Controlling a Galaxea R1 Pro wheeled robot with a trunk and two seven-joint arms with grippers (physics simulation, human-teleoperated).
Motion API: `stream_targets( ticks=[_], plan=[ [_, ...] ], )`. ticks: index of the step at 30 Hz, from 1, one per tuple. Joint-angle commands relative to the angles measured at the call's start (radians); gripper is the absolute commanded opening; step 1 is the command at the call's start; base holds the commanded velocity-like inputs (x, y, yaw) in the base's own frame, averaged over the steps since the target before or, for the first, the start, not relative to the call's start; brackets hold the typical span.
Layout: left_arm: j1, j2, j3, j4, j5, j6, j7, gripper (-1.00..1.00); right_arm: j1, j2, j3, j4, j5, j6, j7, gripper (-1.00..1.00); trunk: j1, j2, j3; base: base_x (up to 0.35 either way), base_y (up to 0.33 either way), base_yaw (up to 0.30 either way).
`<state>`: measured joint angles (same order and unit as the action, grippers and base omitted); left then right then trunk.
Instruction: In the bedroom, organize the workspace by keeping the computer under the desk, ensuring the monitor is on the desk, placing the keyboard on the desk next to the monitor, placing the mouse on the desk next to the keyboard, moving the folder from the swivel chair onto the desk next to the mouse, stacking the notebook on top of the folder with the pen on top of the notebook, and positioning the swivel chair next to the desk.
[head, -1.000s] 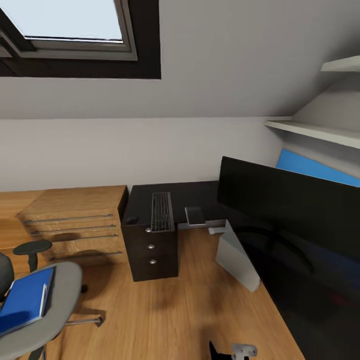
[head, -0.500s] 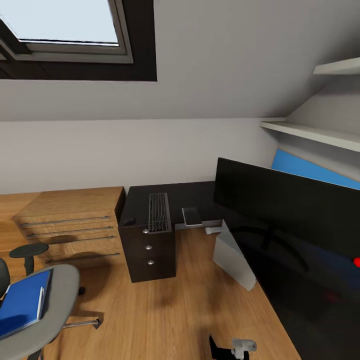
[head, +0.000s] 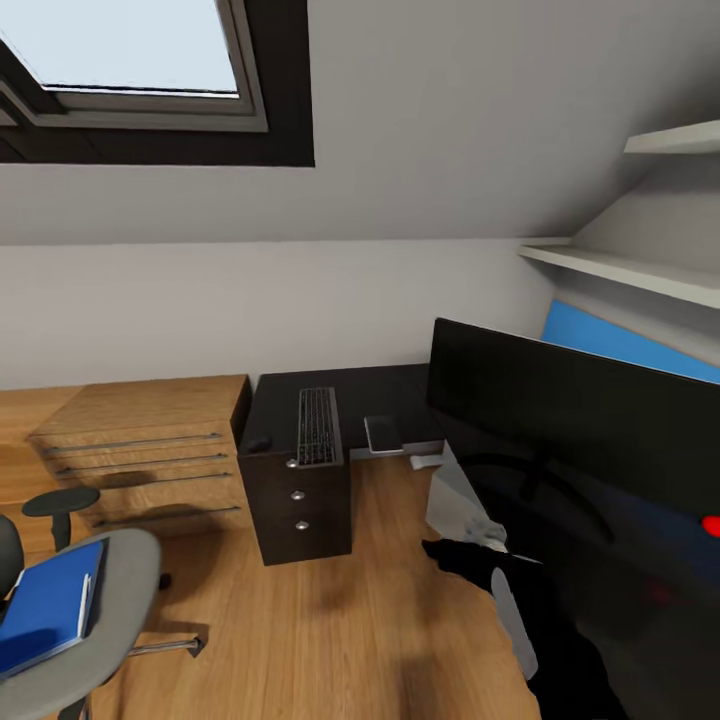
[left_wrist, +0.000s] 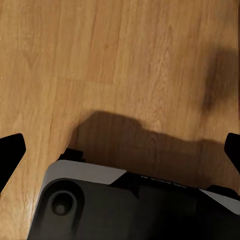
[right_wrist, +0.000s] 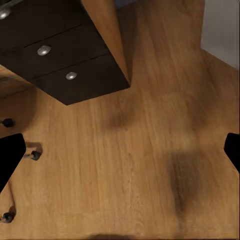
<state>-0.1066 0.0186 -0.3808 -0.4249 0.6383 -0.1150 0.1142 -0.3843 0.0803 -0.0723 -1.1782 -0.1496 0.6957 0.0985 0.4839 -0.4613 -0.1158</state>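
The black desk (head: 395, 385) stands against the far wall, its drawer pedestal (right_wrist: 65, 65) with round silver knobs. On it lie the keyboard (head: 317, 425), the small black mouse (head: 260, 441) to its left and the flat grey notebook (head: 384, 433) to its right. The wide black monitor (head: 580, 450) fills the right foreground. The light grey computer (head: 455, 505) stands on the floor below it. At the lower left, the blue folder (head: 45, 605) lies on the swivel chair (head: 125, 580); a thin pale strip runs along the folder's edge. My right gripper (head: 445, 553) (right_wrist: 120, 155) hangs open over bare floor. My left gripper (left_wrist: 120, 150) is open above the floor.
A low wooden drawer unit (head: 150, 450) sits left of the desk. White shelves (head: 620, 265) and a blue panel (head: 620, 340) are behind the monitor. Chair casters (right_wrist: 32, 155) stand on the wood floor (head: 330, 630). The robot's base (left_wrist: 125, 205) is below the left gripper.
My right arm has risen from the bottom edge of the head view to in front of the computer. The head view has shifted slightly; the desk's things have not moved.
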Motion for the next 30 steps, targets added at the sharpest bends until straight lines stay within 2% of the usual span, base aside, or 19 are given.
stream_targets(
  ticks=[1, 2, 6, 7, 8, 12, 16, 21, 30],
  plan=[
    [-0.001, 0.001, -0.009, -0.001, -0.004, -0.027, 0.007, 1.00, 0.000, 0.002, -0.009, -0.075, -0.012, 0.074, -0.011, 1.00, -0.003, 0.006, 0.001, 0.000, 0.000, 0.000],
    [-0.001, 0.000, -0.008, -0.001, -0.017, -0.052, 0.007, 1.00, 0.000, 0.001, -0.015, -0.128, -0.031, 0.118, -0.021, 1.00, -0.007, 0.013, 0.004, 0.000, 0.000, 0.000],
    [-0.001, 0.000, -0.007, -0.001, -0.039, -0.090, 0.009, 1.00, 0.004, 0.000, -0.024, -0.183, -0.092, 0.162, -0.032, 1.00, -0.023, 0.041, 0.017, 0.000, 0.000, 0.000],
    [-0.001, 0.000, -0.005, -0.001, -0.051, -0.110, 0.009, 1.00, 0.014, -0.003, -0.029, -0.208, -0.148, 0.182, -0.039, 1.00, -0.023, 0.041, 0.017, 0.000, 0.000, 0.000],
    [-0.001, 0.000, -0.005, -0.001, -0.054, -0.113, 0.009, 1.00, 0.019, -0.005, -0.030, -0.212, -0.159, 0.185, -0.040, 1.00, -0.023, 0.041, 0.017, 0.000, 0.000, 0.000],
    [-0.001, 0.000, -0.004, -0.001, -0.058, -0.118, 0.008, 1.00, 0.026, -0.011, -0.042, -0.218, -0.172, 0.189, -0.041, 1.00, -0.023, 0.041, 0.017, 0.000, 0.000, 0.000],
    [-0.001, 0.000, -0.003, -0.001, -0.057, -0.119, 0.008, 1.00, 0.030, -0.020, -0.098, -0.219, -0.177, 0.190, -0.041, 1.00, -0.023, 0.041, 0.017, 0.000, 0.000, -0.003],
    [-0.001, 0.000, -0.003, -0.001, -0.057, -0.120, 0.008, 1.00, 0.031, -0.023, -0.148, -0.210, -0.177, 0.189, -0.039, 1.00, -0.023, 0.041, 0.019, -0.014, -0.010, -0.113],
    [-0.001, 0.000, -0.004, 0.000, -0.057, -0.119, 0.007, 1.00, 0.031, -0.024, -0.161, -0.152, -0.178, 0.112, -0.037, 1.00, -0.023, 0.041, 0.025, -0.187, -0.148, -0.221]
  ],
)
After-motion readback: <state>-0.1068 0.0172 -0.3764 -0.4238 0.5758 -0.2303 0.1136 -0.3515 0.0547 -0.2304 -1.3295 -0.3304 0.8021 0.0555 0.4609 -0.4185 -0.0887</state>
